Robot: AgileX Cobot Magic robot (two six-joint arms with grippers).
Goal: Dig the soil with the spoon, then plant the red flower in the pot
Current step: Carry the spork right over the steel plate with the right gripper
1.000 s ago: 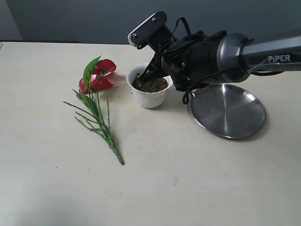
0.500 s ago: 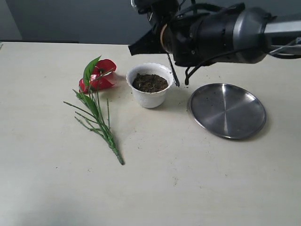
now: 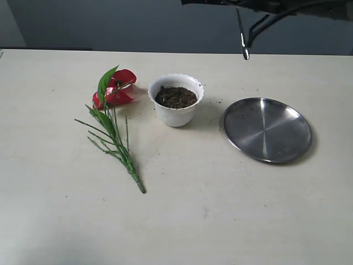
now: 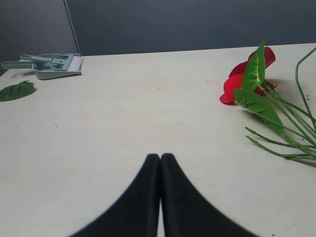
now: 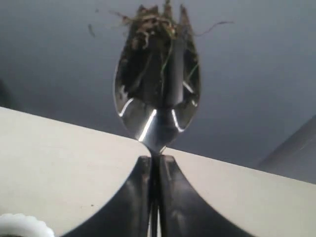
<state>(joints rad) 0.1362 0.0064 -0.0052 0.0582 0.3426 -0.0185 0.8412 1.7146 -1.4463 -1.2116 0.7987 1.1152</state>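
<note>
Exterior: we list pot holding soil, red flower lying left of it, steel plate right, spoon aloft. Left wrist: left gripper pressed together, empty. Right wrist: right gripper clamped on spoon, fibres clinging.

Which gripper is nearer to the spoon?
Right. The right gripper is shut on the spoon, high above the table; the left gripper is shut, held back from the red flower.

Cream table with red flower, white pot, steel plate, green dustpan.
</note>
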